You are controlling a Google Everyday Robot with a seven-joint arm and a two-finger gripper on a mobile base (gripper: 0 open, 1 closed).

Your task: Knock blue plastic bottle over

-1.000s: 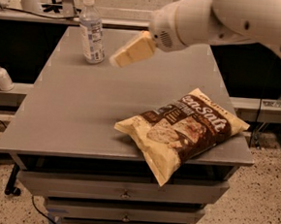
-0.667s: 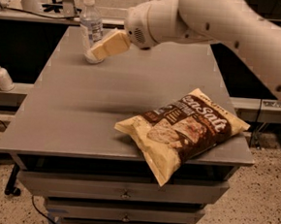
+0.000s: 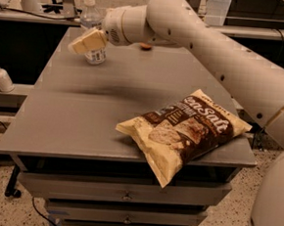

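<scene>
The blue plastic bottle (image 3: 92, 19), clear with a white cap and a printed label, stands upright at the far left of the grey table (image 3: 83, 105). My gripper (image 3: 84, 42), cream-coloured, reaches in from the right and lies across the bottle's middle, covering part of the label. It does not appear to touch the bottle. The white arm (image 3: 211, 47) stretches back to the right edge of the view.
A brown and cream chip bag (image 3: 185, 130) lies at the table's front right, overhanging the edge. A small white pump-top bottle (image 3: 0, 76) stands on a lower shelf at the left. A small brown object (image 3: 145, 46) sits at the table's back. Drawers lie below the tabletop.
My gripper has swept left across the back of the table, from right of the bottle to in front of it. The bottle still stands upright.
</scene>
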